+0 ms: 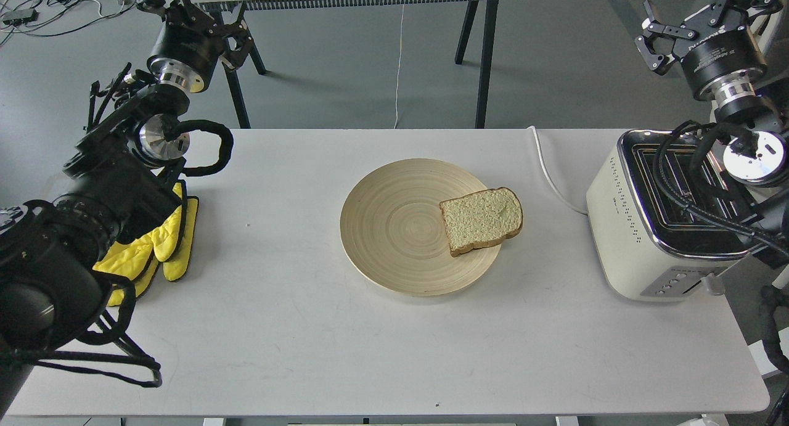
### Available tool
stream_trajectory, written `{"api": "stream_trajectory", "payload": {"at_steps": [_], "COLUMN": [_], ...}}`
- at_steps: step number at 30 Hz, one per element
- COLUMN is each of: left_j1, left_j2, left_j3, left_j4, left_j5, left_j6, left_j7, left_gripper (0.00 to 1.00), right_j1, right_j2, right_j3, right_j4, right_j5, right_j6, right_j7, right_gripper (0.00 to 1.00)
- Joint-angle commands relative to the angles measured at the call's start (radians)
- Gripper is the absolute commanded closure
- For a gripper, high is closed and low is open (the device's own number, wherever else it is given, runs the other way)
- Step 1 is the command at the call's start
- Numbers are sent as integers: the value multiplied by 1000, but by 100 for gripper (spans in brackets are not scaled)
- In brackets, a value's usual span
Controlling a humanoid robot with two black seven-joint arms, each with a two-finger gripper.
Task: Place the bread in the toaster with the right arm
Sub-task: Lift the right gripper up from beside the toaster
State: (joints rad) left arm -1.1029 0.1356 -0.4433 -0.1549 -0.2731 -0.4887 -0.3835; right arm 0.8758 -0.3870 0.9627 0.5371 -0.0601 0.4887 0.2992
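The bread, a pale speckled slice with a brown crust, lies flat on the right rim of a round wooden plate at the table's middle. The cream-white toaster with a chrome top stands at the table's right end, its slots facing up and partly crossed by my right arm's cables. My right gripper hangs high at the upper right, beyond the toaster and well away from the bread, open with nothing between its fingers. My left gripper is raised at the upper left, dark against a table leg, so its fingers are hard to tell apart.
A yellow oven mitt lies at the table's left edge under my left arm. The toaster's white cord runs over the table's far edge. Another table with black legs stands behind.
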Motion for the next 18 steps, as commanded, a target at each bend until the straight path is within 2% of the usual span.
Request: {"api": "stream_trajectory", "payload": {"at_steps": [1,14,18], "left_j1": [0,2,2], "left_j2": [1,6,4], "left_j3": [0,0,2], "left_j4": [0,0,0], "left_j5": [0,0,0], "left_j6": [0,0,0], "left_j7": [0,1,1], "left_gripper": [0,0,0], "right_j1": [-8,5,3], "right_j2": [0,-16,-74], "right_j3": [2,-134,-189], "right_j4": [1,41,165], "right_j5": [0,-13,-70], "right_j6": [0,0,-91], "right_j7": [-2,-5,-6], "right_gripper": [0,0,1]}}
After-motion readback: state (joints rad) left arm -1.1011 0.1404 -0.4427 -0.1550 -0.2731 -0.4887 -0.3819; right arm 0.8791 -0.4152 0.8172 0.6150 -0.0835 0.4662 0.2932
